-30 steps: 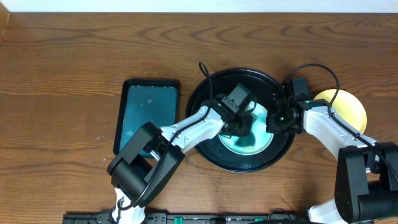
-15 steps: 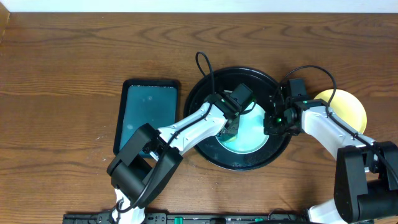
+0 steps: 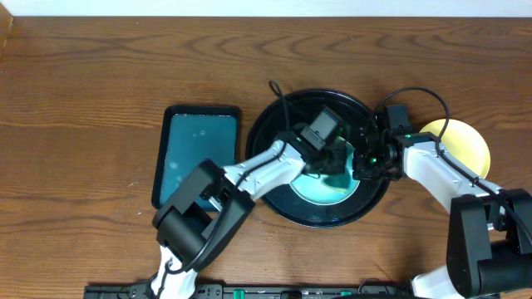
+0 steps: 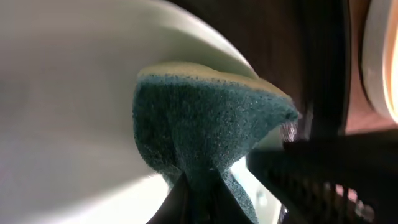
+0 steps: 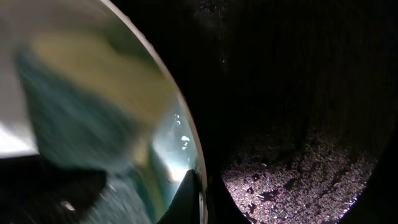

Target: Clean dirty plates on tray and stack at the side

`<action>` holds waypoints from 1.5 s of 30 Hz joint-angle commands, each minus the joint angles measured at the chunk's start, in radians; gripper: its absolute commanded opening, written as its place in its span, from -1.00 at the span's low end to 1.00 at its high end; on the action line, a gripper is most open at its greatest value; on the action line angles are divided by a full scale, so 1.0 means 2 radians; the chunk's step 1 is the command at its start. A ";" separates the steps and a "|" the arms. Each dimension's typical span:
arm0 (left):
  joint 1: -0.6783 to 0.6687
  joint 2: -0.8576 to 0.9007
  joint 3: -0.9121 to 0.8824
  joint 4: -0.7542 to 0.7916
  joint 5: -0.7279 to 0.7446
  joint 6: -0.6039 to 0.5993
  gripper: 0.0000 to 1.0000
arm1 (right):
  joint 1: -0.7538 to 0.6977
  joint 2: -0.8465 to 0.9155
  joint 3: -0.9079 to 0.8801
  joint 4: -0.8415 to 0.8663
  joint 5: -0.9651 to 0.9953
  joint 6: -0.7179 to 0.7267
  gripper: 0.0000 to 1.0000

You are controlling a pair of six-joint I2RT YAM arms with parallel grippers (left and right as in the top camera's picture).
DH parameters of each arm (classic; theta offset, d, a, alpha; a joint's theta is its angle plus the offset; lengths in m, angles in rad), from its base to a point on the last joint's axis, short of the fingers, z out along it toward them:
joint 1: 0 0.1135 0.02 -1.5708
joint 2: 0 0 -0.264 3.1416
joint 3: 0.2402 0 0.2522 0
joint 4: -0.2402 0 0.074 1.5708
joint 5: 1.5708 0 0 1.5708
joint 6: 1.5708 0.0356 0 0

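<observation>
Scrubbing step in hand: cyan plate (image 3: 324,193) lies in black tray (image 3: 332,98), centre of table. Its right rim is pinched tight by right gripper (image 3: 363,161). Sponge (image 4: 205,124) is clamped in left gripper (image 3: 331,160) and pressed on plate face. Next, probably: wipe to be finished, then sponge to be put down in teal tray at left. Teal tray (image 3: 187,166) at left: only pale specks seen. A 2nd plate underneath can't be ruled out.
</observation>
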 commanded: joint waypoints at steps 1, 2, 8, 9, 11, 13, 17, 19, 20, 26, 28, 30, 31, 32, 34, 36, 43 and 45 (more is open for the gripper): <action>-0.002 0.013 -0.004 -0.033 -0.021 -0.006 -0.85 | 0.002 0.024 -0.011 -0.009 0.054 -0.018 -0.97; 0.001 0.013 -0.004 -0.045 -0.039 -0.006 -0.85 | 0.002 0.024 -0.011 -0.010 0.054 -0.018 -0.97; 0.041 0.012 -0.003 -0.184 -0.236 0.007 -0.85 | 0.002 0.024 -0.011 -0.011 0.054 -0.019 -0.97; 0.045 0.012 -0.003 -0.200 -0.264 0.007 -0.85 | 0.002 0.024 -0.011 -0.011 0.054 -0.019 -0.97; 0.053 0.012 -0.003 -0.221 -0.312 0.007 -0.85 | 0.002 0.024 -0.011 -0.011 0.054 -0.018 -0.98; 0.055 0.011 -0.001 -0.235 -0.354 0.007 -0.85 | 0.002 0.024 -0.011 -0.011 0.054 -0.018 -0.98; 0.049 0.008 0.015 -0.261 -0.400 0.020 -0.85 | 0.002 0.024 -0.011 -0.011 0.054 -0.019 -0.97; 0.046 0.003 0.032 -0.284 -0.395 0.018 -0.85 | 0.002 0.024 -0.011 -0.010 0.056 -0.019 -0.97; 0.044 -0.002 0.044 -0.302 -0.389 0.013 -0.85 | 0.002 0.024 -0.011 -0.010 0.056 -0.019 -0.97; 0.048 -0.083 0.076 -0.324 -0.286 0.012 -0.85 | 0.002 0.023 -0.011 -0.006 0.071 -0.018 -0.97; 0.056 -0.119 0.076 -0.327 -0.260 0.013 -0.85 | 0.002 0.023 -0.011 -0.005 0.075 -0.018 -0.97; 0.068 -0.155 0.076 -0.340 -0.253 0.013 -0.85 | 0.002 0.023 -0.011 -0.005 0.077 -0.018 -0.97; 0.075 -0.170 0.076 -0.348 -0.254 0.017 -0.85 | 0.002 0.023 -0.011 -0.004 0.078 -0.018 -0.97; 0.085 -0.184 0.074 -0.357 -0.254 0.025 -0.85 | 0.002 0.023 -0.011 -0.002 0.079 -0.018 -0.98; 0.117 -0.208 0.066 -0.374 -0.254 0.053 -0.85 | 0.002 0.023 -0.011 0.011 0.081 -0.020 -0.97; 0.145 -0.213 0.059 -0.385 -0.254 0.068 -0.85 | 0.002 0.023 -0.011 0.027 0.082 -0.032 -0.98; 0.257 -0.212 -0.011 -0.369 -0.223 0.110 -0.85 | 0.008 -0.014 0.025 -0.008 0.090 -0.033 -0.97; 0.286 -0.212 -0.039 -0.344 -0.174 0.143 -0.82 | 0.017 -0.043 0.041 -0.030 0.113 -0.033 -0.98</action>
